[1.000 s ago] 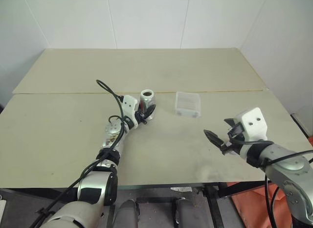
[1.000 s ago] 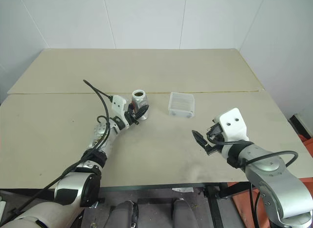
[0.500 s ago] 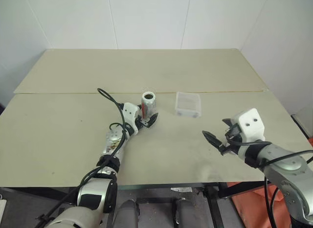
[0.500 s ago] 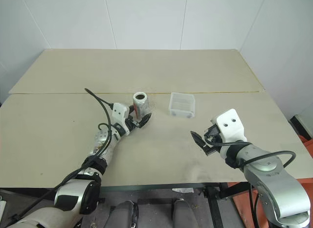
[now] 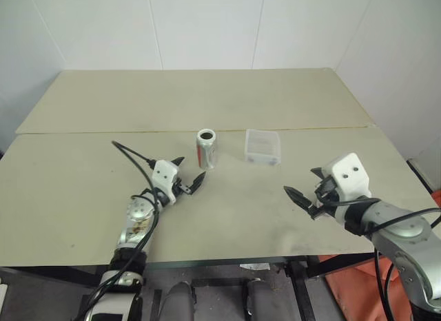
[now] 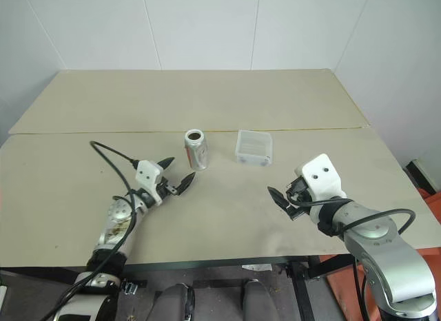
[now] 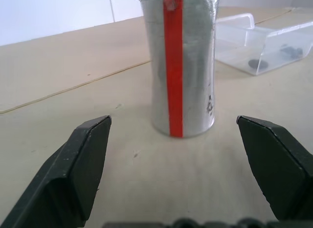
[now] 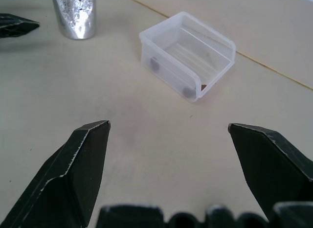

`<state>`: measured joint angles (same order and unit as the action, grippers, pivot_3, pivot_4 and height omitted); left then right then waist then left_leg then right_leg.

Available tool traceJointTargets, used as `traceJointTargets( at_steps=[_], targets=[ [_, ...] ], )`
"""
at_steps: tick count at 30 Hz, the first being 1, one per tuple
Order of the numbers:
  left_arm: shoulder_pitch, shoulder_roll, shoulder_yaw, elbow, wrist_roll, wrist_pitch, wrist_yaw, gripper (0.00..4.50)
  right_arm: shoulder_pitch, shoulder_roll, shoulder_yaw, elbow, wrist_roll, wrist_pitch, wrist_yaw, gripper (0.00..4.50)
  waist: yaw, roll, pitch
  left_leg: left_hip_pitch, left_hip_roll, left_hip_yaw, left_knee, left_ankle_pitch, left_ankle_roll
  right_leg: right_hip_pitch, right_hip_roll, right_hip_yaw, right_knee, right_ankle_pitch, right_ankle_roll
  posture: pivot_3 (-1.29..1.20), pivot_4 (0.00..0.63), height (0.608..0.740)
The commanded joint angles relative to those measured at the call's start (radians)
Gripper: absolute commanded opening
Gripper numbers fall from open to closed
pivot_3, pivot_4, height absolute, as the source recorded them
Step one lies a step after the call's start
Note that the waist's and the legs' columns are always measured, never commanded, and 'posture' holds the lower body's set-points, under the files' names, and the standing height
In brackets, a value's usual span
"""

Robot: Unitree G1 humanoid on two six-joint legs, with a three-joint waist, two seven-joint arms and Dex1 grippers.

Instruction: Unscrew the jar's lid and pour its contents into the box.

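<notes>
1. The left gripper, two black pointed fingers on a white wrist block with a black cable looping behind it, sits low over the left part of the beige table. Its jaws stand wide apart and hold nothing; they point toward the jar, with a clear gap of bare table between fingertips and jar.
2. The small cylindrical jar with a silvery, foil-like look and a red vertical stripe down its side stands upright on the table near the seam between the two beige boards, just beyond the left gripper. Its top shows as a dark round opening in the head views. In the left wrist view the jar is centred between the two spread fingers, touching neither.
3. The small shallow rectangular box of clear plastic with rounded corners rests on the table to the right of the jar, near it but not touching. In the right wrist view a few small dark pieces lie inside the box.
4. The right gripper, black fingers under a white housing, hangs above the right part of the table, well apart from the box. Its jaws are spread wide and empty.
</notes>
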<state>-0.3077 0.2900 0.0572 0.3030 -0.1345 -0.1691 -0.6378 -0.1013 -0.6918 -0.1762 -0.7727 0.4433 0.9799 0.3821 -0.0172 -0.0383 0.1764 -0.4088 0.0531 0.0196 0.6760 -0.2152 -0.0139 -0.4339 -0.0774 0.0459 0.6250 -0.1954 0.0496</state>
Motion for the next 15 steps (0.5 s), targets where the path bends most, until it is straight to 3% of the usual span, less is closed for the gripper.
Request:
traceJointTargets(
  at_steps=[1, 5, 8, 15],
  targets=[
    [0.122, 0.124, 0.04, -0.259, -0.173, 0.031, -0.197, 4.48, 0.0, -0.028, -0.049, -0.006, 0.014, -0.07, 0.062, 4.5, -0.005, 0.0, 0.0, 0.0, 0.0, 0.0, 0.0, 0.0, 0.0, 0.0, 0.0, 0.0, 0.0, 0.0, -0.001, 0.0, 0.15, 0.74],
    [0.218, 0.312, 0.148, -0.458, -0.46, 0.212, -0.404, 4.48, 0.044, -0.089, -0.124, 0.042, 0.032, -0.244, 0.242, 4.5, 0.004, 0.0, 0.0, -0.001, 0.002, 0.001, -0.002, 0.0, 0.0, -0.003, 0.0, -0.001, 0.0, -0.002, -0.004, 0.0, 0.15, 0.74],
    [0.251, 0.432, 0.238, -0.506, -0.591, 0.314, -0.5, 4.48, 0.079, -0.142, -0.216, 0.098, 0.07, -0.375, 0.416, 4.5, 0.007, 0.0, 0.0, 0.0, 0.002, 0.001, -0.002, 0.0, 0.0, -0.002, 0.0, -0.002, 0.0, -0.003, -0.004, 0.0, 0.15, 0.74],
    [0.324, 0.633, 0.468, -0.601, -0.776, 0.504, -0.596, 4.48, 0.141, -0.262, -0.368, 0.264, 0.104, -0.569, 0.722, 4.5, 0.003, -0.001, 0.001, 0.001, 0.005, 0.003, -0.003, 0.0, 0.0, -0.002, 0.0, -0.002, -0.002, -0.004, -0.005, 0.0, 0.15, 0.74]
  ],
)
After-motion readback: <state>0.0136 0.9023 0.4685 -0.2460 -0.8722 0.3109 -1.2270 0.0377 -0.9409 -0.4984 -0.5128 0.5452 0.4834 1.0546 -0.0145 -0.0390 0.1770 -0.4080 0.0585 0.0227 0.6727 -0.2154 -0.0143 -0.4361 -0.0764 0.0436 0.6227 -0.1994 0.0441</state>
